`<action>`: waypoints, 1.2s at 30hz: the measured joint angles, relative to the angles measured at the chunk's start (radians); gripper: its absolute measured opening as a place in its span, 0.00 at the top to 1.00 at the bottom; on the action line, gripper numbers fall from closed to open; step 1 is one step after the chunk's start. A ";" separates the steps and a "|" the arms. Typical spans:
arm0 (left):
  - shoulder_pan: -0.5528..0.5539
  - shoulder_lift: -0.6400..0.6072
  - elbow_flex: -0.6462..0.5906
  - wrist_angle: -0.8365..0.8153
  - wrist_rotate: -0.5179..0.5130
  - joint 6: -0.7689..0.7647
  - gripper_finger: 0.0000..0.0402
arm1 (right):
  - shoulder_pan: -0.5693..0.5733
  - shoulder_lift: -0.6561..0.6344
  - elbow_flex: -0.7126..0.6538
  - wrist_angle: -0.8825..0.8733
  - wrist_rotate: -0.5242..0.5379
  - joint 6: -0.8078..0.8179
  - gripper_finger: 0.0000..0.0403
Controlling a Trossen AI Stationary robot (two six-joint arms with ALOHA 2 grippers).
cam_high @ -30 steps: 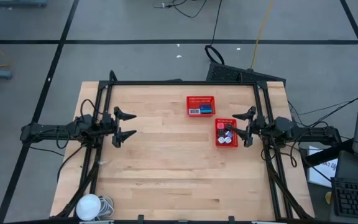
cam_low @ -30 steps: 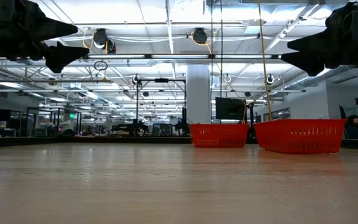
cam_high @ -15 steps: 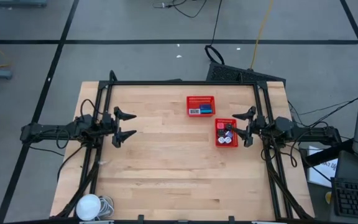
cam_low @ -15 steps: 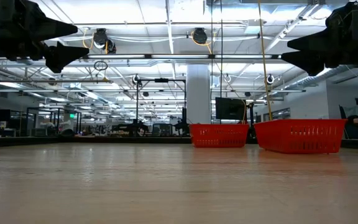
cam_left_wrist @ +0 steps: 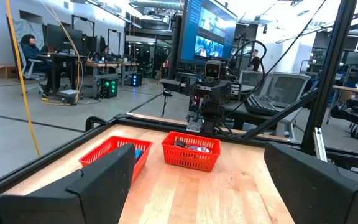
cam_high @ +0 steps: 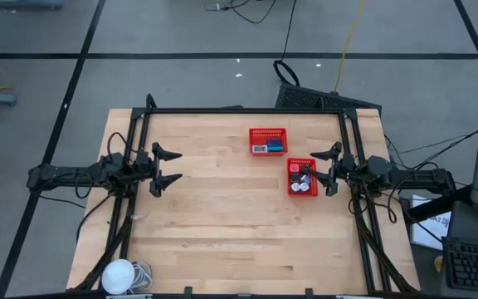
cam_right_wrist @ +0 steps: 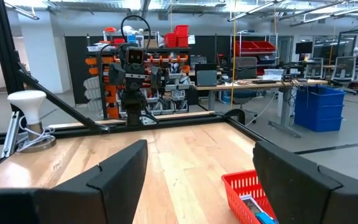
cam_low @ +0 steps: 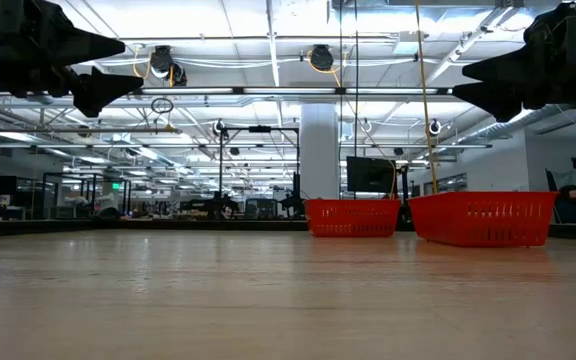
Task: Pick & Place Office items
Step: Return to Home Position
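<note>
Red mesh plastic holds everything I care about. The small office pieces (cam_high: pixel 304 186), rounded bits in white, black and pink, lie heaped in the rectangular basket (cam_high: pixel 291 189) at the table's right side. A blue piece (cam_high: pixel 277 146) lies beside a white tag (cam_high: pixel 260 149) in the second basket (cam_high: pixel 268 132), nearer the far edge. The tag carries dark print too small for me to read. My right claw (cam_high: pixel 313 168) hangs over the first basket's right edge, fingers spread, holding nothing. My left claw (cam_high: pixel 179 165) hovers over the table's left side, well apart from both baskets, also spread and empty. Underneath is a pale wooden table (cam_high: pixel 222 224) of narrow glued strips, framed by black metal rails (cam_high: pixel 239 110).
</note>
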 joint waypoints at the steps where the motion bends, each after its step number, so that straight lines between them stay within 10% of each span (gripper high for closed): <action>1: 0.000 0.000 0.000 0.000 0.000 0.000 0.10 | 0.000 0.000 0.000 0.000 0.000 0.000 0.30; 36: 0.000 0.000 0.000 0.000 0.000 0.000 0.10 | 0.000 0.000 -0.001 0.000 0.000 0.000 0.30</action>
